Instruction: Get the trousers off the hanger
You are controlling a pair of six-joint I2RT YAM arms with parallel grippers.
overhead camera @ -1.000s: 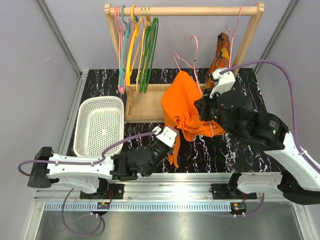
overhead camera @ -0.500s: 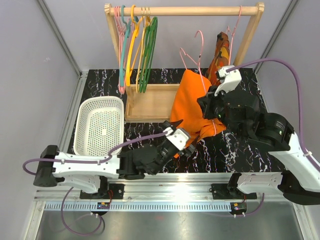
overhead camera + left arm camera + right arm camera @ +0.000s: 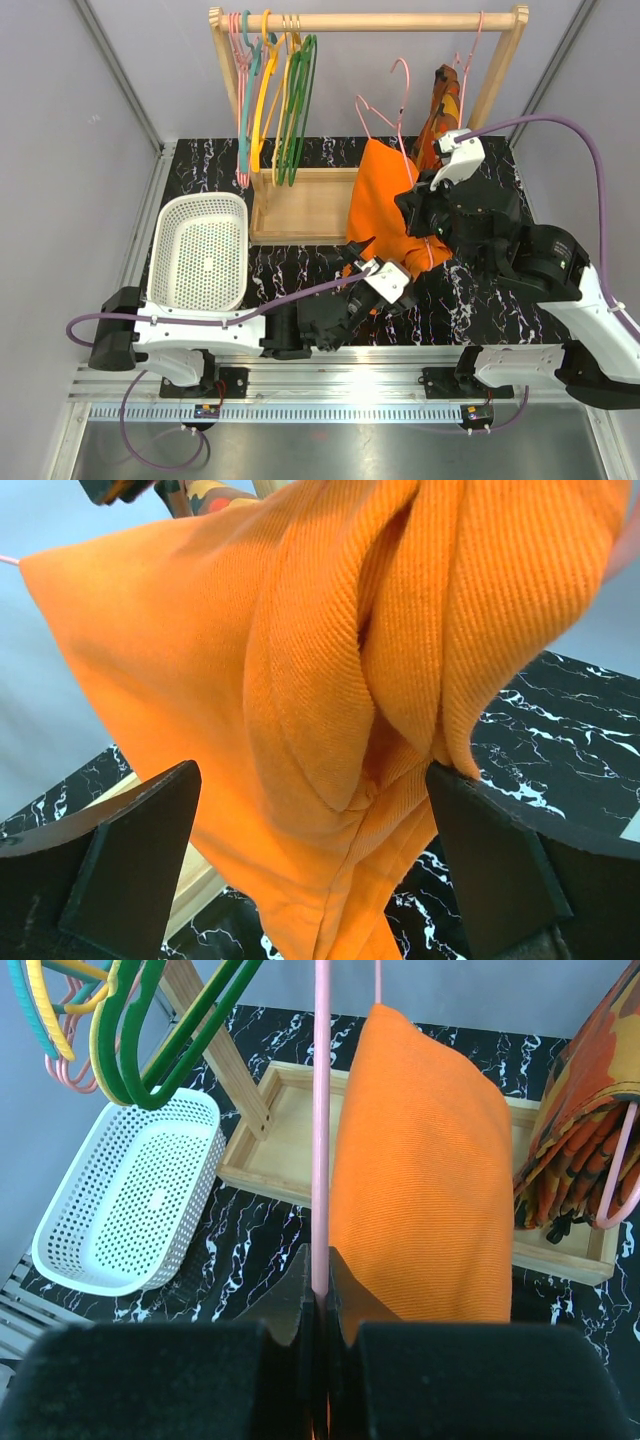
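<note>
The trousers (image 3: 383, 205) hung folded over the hanger (image 3: 321, 1160), up off the bench (image 3: 200, 160), in front of the wooden rack's tray base (image 3: 295, 205) and right of centre. The hanger's hook stood free of the rack rail (image 3: 370, 20), not on it.

The right fingers (image 3: 160, 1380) were closed on the hanger's pink wire. In the wrist view the wire ran straight down into the slit btwn the two black pads, w/ the orange cloth draped just beside it on the right.

The left fingers (image 3: 130, 860) were spread wide apart. The low end of the trousers hung in the gap btwn them. A thick fold looked to touch the inner edge of one finger and stood clear of the other, so nothing was clamped. From above, that arm reached across the front of the bench, w/ its fingers on either side of the trousers' low end.

A white basket (image 3: 200, 250) sat on the left part of the bench, well apart from the cloth. Green hangers (image 3: 297, 110) plus yellow, teal & pink ones hung at the rail's left end. A patterned garment (image 3: 580, 1150) hung on a pink hanger at the right end, near the trousers.
</note>
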